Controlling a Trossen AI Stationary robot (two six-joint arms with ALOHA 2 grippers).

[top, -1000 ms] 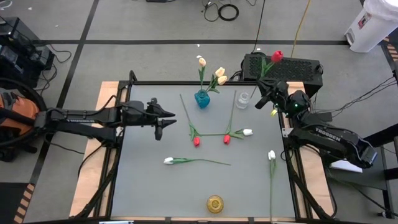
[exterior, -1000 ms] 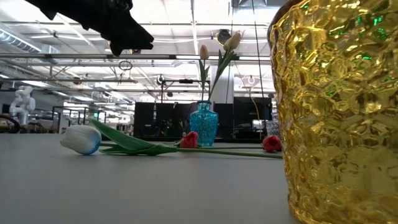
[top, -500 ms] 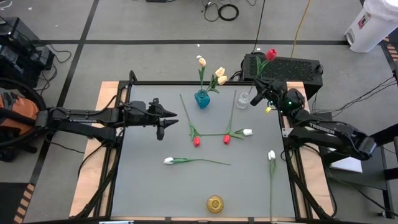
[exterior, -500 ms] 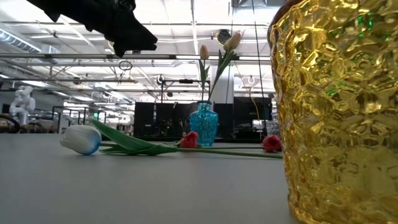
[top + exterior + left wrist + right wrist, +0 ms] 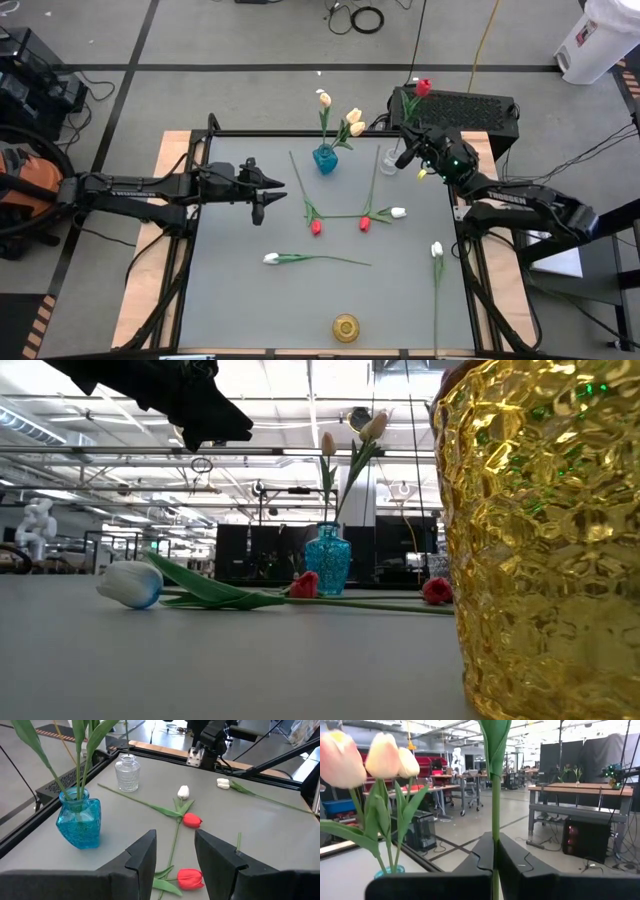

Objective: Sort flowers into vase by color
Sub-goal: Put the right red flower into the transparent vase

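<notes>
Grey table (image 5: 250,300) w/ loose tulips scattered mid-surface: two red, three white; blue vase (image 5: 325,158) at far edge holds three cream-yellow tulips (image 5: 352,116); clear jar (image 5: 390,160) just beside it; gold vase (image 5: 346,327) at near edge; right gripper (image 5: 408,150) over the jar, fingers pinching the stem of a red tulip (image 5: 423,87), bud up; left gripper (image 5: 278,190) above table's left part, fingers spread, holding nothing.

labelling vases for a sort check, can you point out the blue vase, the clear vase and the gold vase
blue vase (image 5: 79,822): left wrist view, on its glass belly.
clear vase (image 5: 127,774): left wrist view, on its ribbed body.
gold vase (image 5: 346,327): high view, on its round top.
</notes>
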